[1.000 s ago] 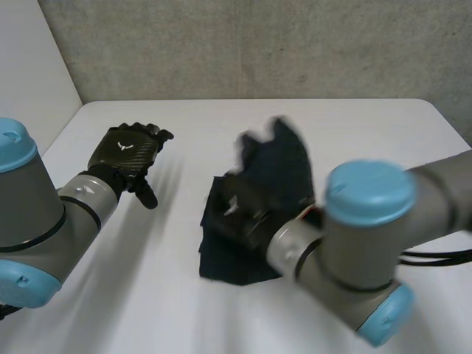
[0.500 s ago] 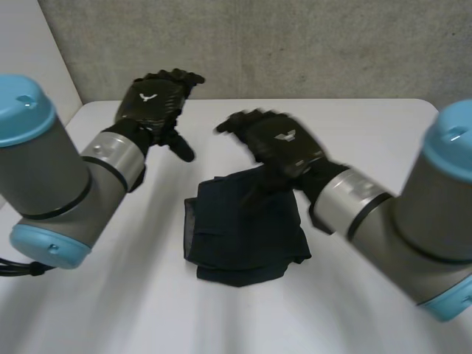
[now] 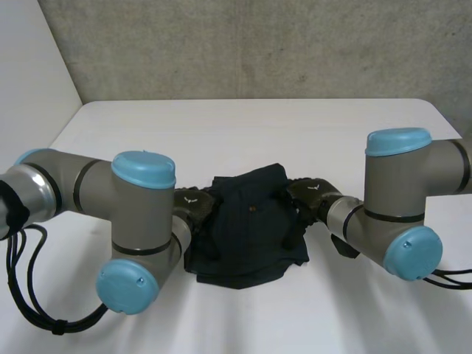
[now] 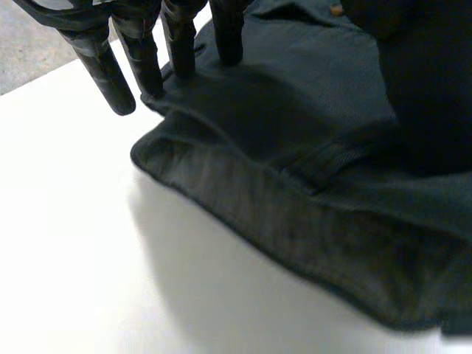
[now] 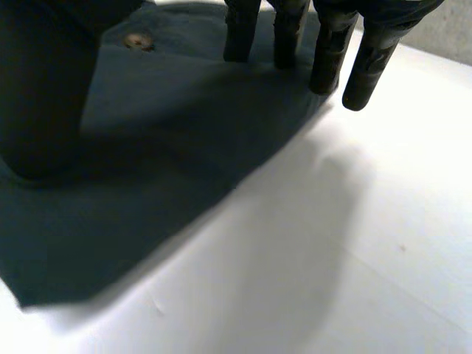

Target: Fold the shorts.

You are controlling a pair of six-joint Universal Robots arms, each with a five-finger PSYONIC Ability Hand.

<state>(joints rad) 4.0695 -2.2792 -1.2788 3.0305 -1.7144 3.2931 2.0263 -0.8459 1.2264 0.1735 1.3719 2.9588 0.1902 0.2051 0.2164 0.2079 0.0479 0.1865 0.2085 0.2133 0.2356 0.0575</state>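
Rumpled, soft dark fabric shorts [image 3: 247, 221] on smooth white table [image 3: 243, 133]

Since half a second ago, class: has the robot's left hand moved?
Yes. The left hand has come down and moved right, now at the shorts' left edge.
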